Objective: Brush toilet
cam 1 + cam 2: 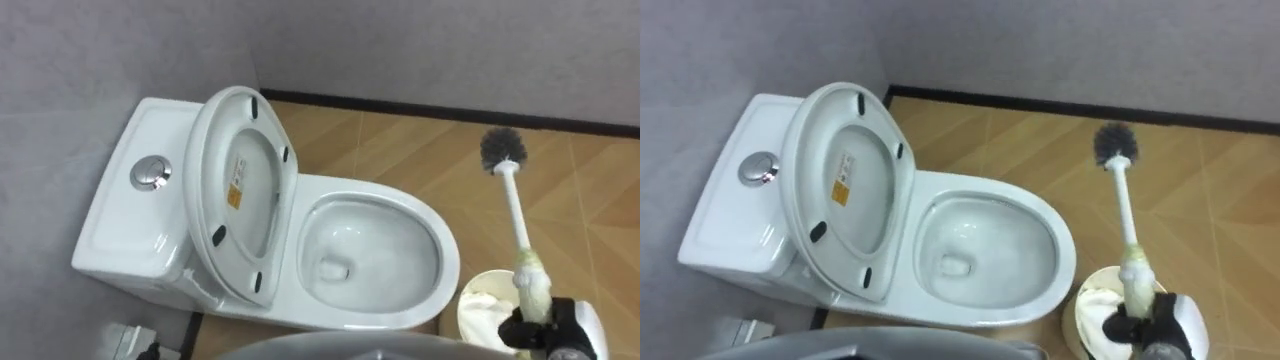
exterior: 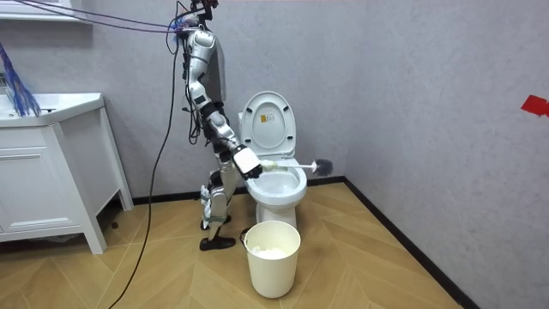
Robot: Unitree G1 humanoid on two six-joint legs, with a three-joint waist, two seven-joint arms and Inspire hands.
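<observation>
1. My right hand is clamped round the toilet brush; its head hangs over the floor, beyond the bowl.
2. Swinging inward too low, it could strike the rim and twist loose.

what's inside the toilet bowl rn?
Toilet bowl: bare walls and the drain opening at the bottom; under the rim is hidden. The brush, gripped by the right hand, is outside, over the floor.
</observation>
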